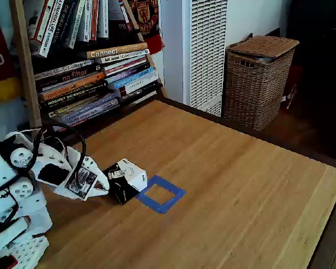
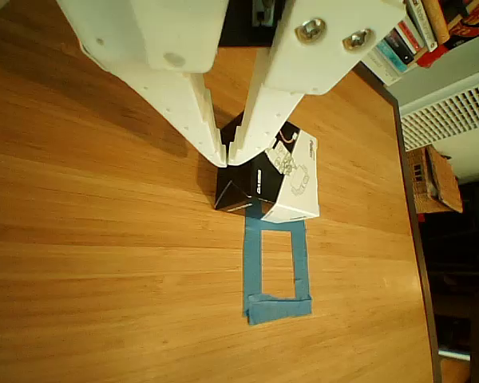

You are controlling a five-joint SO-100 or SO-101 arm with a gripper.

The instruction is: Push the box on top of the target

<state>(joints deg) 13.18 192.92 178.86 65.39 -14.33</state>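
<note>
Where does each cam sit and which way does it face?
Fixed view: raised off the table's near side, looking down across it toward a bookshelf and wicker basket; white arm at lower left, end effector against the box.
Other view: on the arm, looking down along the end effector, whose fingers come in from the top, tips nearly together at the box.
Shared: box, blue tape target, wood tabletop, books, basket.

A light wooden table (image 1: 229, 185) with a dark edge carries the half-black, half-white box (image 1: 125, 179), which overlaps the arm-side edge of the blue tape target (image 1: 162, 194), and the white arm's base (image 1: 14, 224).
</note>
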